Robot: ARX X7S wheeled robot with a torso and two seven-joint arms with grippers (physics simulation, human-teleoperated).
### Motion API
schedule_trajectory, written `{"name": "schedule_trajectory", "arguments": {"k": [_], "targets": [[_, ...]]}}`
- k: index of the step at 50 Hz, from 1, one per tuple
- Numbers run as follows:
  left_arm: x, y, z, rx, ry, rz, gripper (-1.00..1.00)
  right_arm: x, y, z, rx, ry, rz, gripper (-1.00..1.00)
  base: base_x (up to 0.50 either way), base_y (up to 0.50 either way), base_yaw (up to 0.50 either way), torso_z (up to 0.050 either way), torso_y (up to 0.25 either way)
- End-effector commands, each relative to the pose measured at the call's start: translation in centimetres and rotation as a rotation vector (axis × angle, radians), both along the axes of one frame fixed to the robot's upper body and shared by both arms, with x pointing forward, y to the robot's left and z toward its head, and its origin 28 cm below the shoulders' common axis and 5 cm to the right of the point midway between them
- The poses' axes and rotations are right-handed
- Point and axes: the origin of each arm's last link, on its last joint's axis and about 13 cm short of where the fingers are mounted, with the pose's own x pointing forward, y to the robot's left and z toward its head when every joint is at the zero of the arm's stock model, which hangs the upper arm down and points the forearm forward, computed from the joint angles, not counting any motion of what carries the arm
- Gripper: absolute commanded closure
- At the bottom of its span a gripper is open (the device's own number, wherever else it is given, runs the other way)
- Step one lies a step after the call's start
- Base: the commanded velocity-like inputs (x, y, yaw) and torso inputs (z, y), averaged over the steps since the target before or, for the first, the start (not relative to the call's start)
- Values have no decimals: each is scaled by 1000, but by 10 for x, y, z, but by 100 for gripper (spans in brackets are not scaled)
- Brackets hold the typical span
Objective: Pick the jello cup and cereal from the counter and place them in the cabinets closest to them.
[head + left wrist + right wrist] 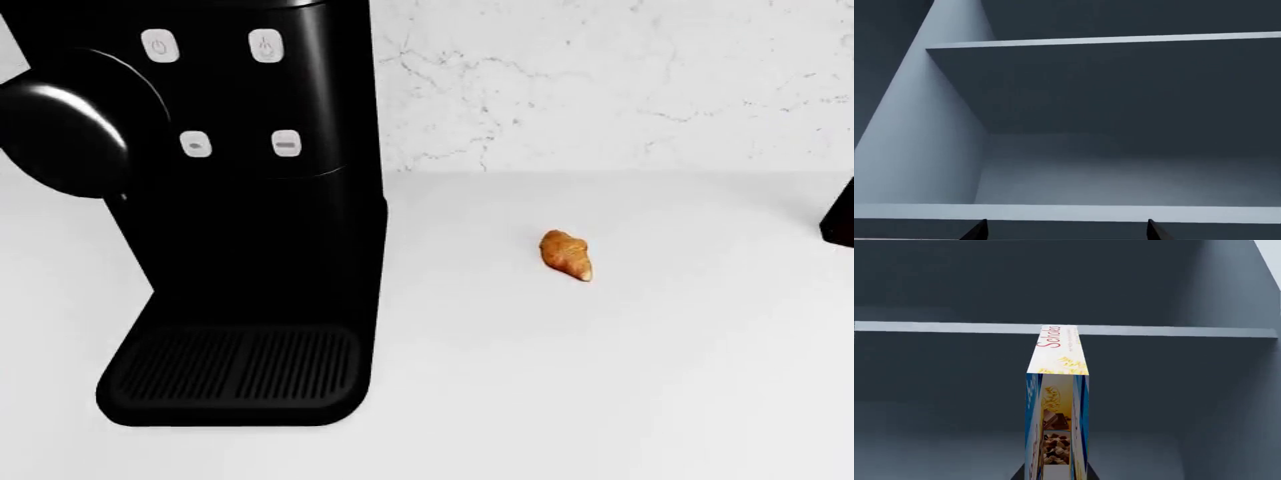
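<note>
In the right wrist view the cereal (1057,390), a tall narrow box with blue sides and a white top, stands upright between the dark fingertips of my right gripper (1056,476), which is shut on it. The box is in front of an open dark cabinet with a pale shelf edge (1174,331) behind it. My left gripper (1066,233) is open, its two dark fingertips (979,230) wide apart with nothing between them, facing a bare cabinet shelf (1121,175). The jello cup is out of view. The white counter (641,380) fills the head view, where neither gripper shows.
A tall black coffee machine (227,200) with a drip tray stands on the counter's left. A small croissant (566,255) lies near the middle. A dark object (839,215) is cut off at the right edge. A marbled white wall (601,80) backs the counter.
</note>
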Motion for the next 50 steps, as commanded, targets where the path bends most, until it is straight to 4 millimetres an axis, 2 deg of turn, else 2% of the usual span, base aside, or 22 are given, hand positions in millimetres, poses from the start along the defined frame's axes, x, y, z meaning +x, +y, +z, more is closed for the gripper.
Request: {"name": "schedule_trajectory", "arguments": {"k": [1, 9, 28, 37, 43, 50], "targets": [[0, -1, 0, 0, 0, -3, -100, 35, 0, -2, 27, 108, -27, 100, 36, 0, -4, 0, 0], [0, 0, 0, -2, -1, -2, -100, 54, 0, -7, 28, 200, -37, 100, 36, 0, -4, 0, 0], [-1, 2, 0, -8, -2, 4, -100, 93, -1, -20, 42, 555, -59, 100, 37, 0, -5, -1, 0], [0, 2, 0, -5, -1, 6, -100, 123, -4, -37, 53, 705, -96, 100, 37, 0, -6, -3, 0], [0, 2, 0, -3, 1, 5, -100, 146, -6, -58, 23, 812, -119, 100, 37, 0, -5, -4, 0], [2, 2, -1, -4, 5, 3, -100, 154, -5, -65, 5, 840, -143, 100, 38, 0, 0, -3, 0]]}}
